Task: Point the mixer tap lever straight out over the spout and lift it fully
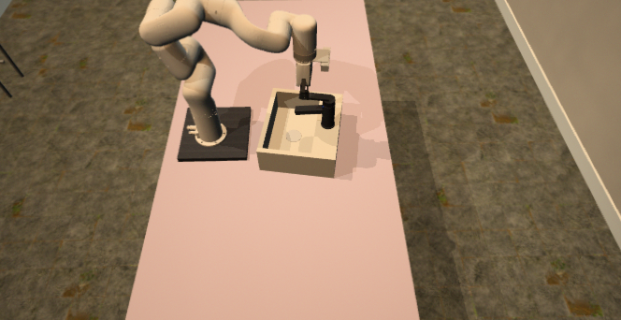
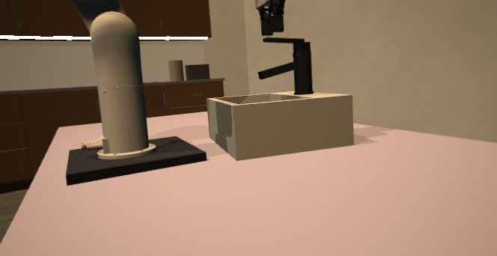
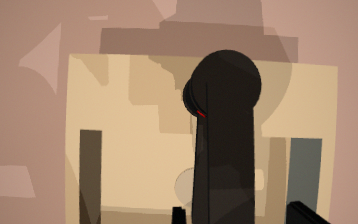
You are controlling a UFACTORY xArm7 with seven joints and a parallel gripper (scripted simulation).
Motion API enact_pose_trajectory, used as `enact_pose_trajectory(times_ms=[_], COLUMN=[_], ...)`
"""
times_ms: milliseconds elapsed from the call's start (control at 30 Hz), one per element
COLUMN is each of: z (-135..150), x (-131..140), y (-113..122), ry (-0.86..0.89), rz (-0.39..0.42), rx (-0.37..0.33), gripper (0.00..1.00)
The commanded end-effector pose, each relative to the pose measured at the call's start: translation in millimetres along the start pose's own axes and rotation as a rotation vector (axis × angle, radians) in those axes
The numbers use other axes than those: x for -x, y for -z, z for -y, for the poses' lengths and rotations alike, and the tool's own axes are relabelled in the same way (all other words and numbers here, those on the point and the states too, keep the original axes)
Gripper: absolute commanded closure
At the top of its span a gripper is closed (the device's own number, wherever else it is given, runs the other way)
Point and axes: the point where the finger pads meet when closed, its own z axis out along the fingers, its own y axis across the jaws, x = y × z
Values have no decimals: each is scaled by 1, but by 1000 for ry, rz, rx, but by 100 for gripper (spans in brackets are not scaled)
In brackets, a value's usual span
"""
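Observation:
A black mixer tap stands on the rim of a beige sink basin on the pink table. Its flat lever lies level on top and reaches out over the basin, and the spout slopes down below it. My gripper hangs open just above the lever's free end, fingers apart and pointing down, holding nothing. In the wrist view the lever and tap head fill the middle, with my dark fingertips at the bottom edge on either side of the lever.
The arm's base sits on a black plate left of the basin. A round drain shows in the basin floor. A wall runs along the right side, and kitchen counters stand behind the table.

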Motion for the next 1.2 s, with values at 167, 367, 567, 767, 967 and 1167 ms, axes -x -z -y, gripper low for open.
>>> enact_pose_trajectory(times_ms=[167, 367, 567, 767, 967, 1167], z=[0, 0, 0, 0, 0, 0], x=[-1, -1, -1, -1, -1, -1], y=[2, 1, 0, -4, -8, -14], ry=[0, 0, 0, 0, 0, 0], rz=[-4, -4, -4, -4, -4, -4], rx=[0, 0, 0, 0, 0, 0], gripper=[33, 33, 33, 33, 33, 33])
